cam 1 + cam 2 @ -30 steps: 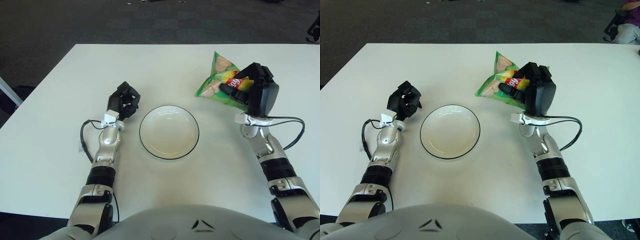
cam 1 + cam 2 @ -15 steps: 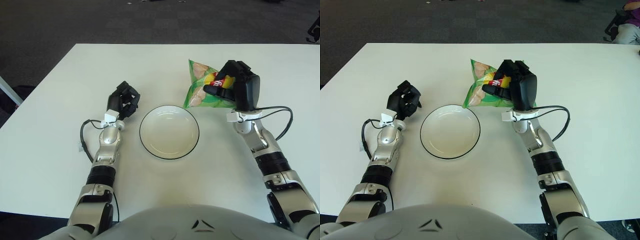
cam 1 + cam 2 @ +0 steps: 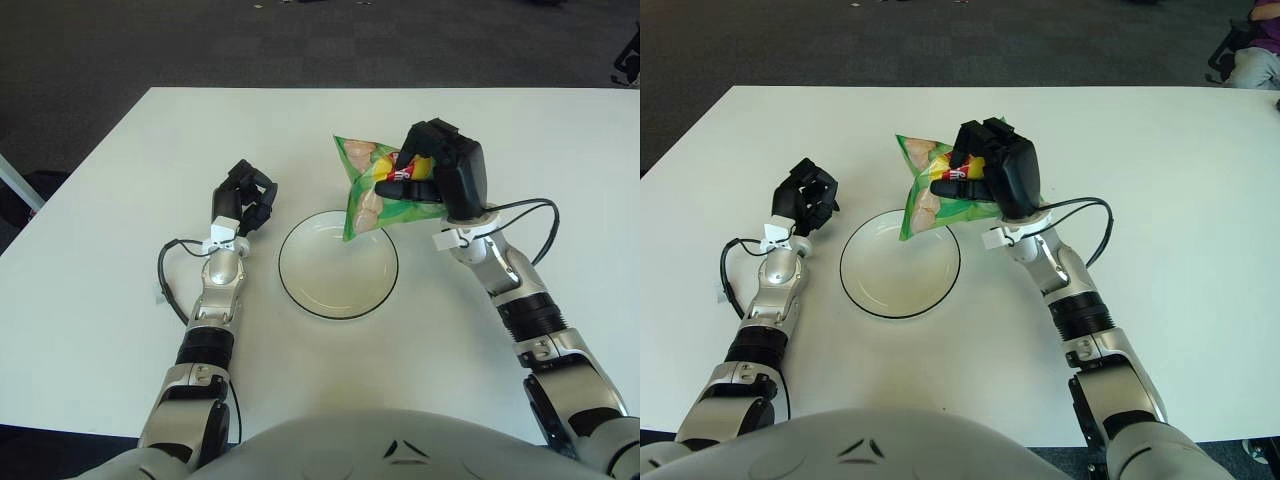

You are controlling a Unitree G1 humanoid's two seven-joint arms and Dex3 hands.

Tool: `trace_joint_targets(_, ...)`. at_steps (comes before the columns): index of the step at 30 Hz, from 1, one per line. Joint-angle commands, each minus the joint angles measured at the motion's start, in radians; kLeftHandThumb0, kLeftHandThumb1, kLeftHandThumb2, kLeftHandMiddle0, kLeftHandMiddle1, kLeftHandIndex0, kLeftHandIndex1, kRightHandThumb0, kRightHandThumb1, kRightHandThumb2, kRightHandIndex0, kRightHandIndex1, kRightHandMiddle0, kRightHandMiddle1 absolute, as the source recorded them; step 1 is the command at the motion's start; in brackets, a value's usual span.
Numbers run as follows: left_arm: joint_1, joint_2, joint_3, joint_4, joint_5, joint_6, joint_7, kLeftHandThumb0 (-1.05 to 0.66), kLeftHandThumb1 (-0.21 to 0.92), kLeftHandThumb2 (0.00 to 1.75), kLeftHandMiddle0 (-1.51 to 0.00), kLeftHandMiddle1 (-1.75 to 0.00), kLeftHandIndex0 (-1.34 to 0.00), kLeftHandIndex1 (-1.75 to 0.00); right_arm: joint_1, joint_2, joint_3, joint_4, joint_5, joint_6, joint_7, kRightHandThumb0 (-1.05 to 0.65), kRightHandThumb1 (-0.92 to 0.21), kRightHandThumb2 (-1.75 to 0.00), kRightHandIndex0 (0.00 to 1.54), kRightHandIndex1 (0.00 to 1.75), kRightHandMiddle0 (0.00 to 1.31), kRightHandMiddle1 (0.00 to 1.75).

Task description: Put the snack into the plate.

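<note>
Snack bag (image 3: 378,192): gripped in closed right hand (image 3: 432,175), held above desk (image 3: 100,300), lower corner hanging over plate (image 3: 290,275) far-right rim; plate centre lies toward robot's left and nearer. Left hand (image 3: 243,200): curled, empty, left of plate

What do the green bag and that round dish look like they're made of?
The snack bag, held in the right hand over the plate's far rim, looks like thin glossy plastic film: it creases and carries bright print. The plate looks like glazed ceramic or melamine: smooth, off-white, with soft highlights and a dark rim line. Either is possible.
</note>
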Motion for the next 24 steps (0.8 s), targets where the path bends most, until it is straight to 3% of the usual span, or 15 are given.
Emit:
trace_joint_targets(1,0.016,-0.008,0.001,0.033,0.017,-0.001,0.022,-0.27,0.92,0.30,-0.97,-1.75,-0.77,-1.75,-0.013,0.014,0.010,-0.040,-0.035,0.023,0.017,0.01,-0.92,-0.08,0.86,1.75,0.72,1.75)
trace_joint_targets(4,0.013,-0.009,0.001,0.037,0.013,-0.003,0.030,-0.26,0.92,0.30,-0.97,-1.75,-0.77,-1.75,-0.015,0.031,0.022,-0.057,-0.046,0.034,0.035,0.02,-0.92,-0.09,0.86,1.75,0.72,1.75)
trace_joint_targets(14,0.009,-0.026,0.013,0.032,0.010,0.029,0.078,-0.25,0.92,0.29,-0.97,-1.75,-0.77,-1.75,-0.047,0.072,0.084,-0.045,0.009,-0.044,0.138,0.08,-0.92,-0.13,0.85,1.75,0.71,1.75)
trace_joint_targets(24,0.002,-0.035,0.013,0.040,0.012,0.044,0.103,-0.23,0.92,0.28,-0.97,-1.75,-0.75,-1.75,0.002,0.102,0.082,-0.199,0.003,0.059,0.286,0.12,-0.92,-0.16,0.84,1.75,0.68,1.75)
